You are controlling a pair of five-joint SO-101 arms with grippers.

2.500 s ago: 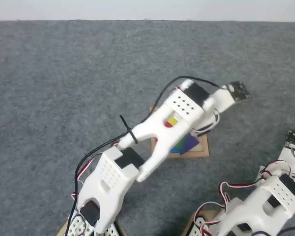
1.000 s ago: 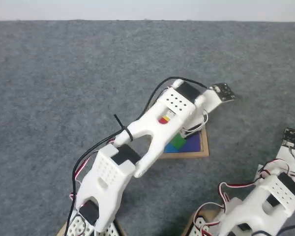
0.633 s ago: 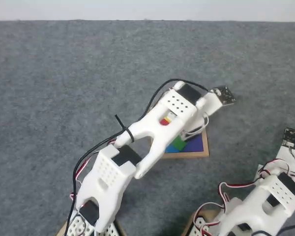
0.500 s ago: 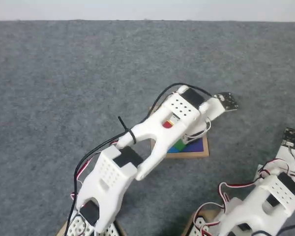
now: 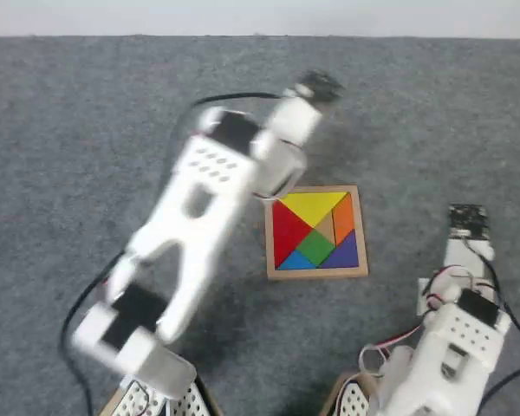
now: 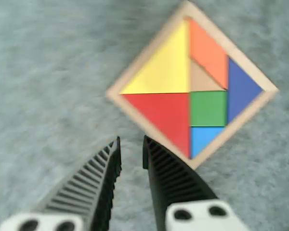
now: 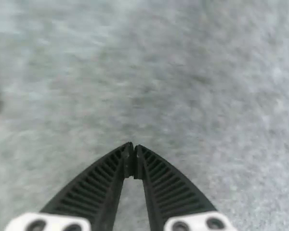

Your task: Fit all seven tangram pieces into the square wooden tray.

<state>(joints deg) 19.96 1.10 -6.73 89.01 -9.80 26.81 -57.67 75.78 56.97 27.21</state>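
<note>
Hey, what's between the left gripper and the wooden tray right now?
Nothing but bare grey mat. In the left wrist view, a short strip of it separates the tips of the left gripper from the tray.

Robotics lab bench: grey felt mat (image 5: 87, 130), white printed arm (image 5: 191, 217), loose cable (image 5: 234, 96), pale wall (image 5: 243, 17).

left end effector (image 6: 131, 142) ajar, right one (image 7: 130, 147) closed
</note>
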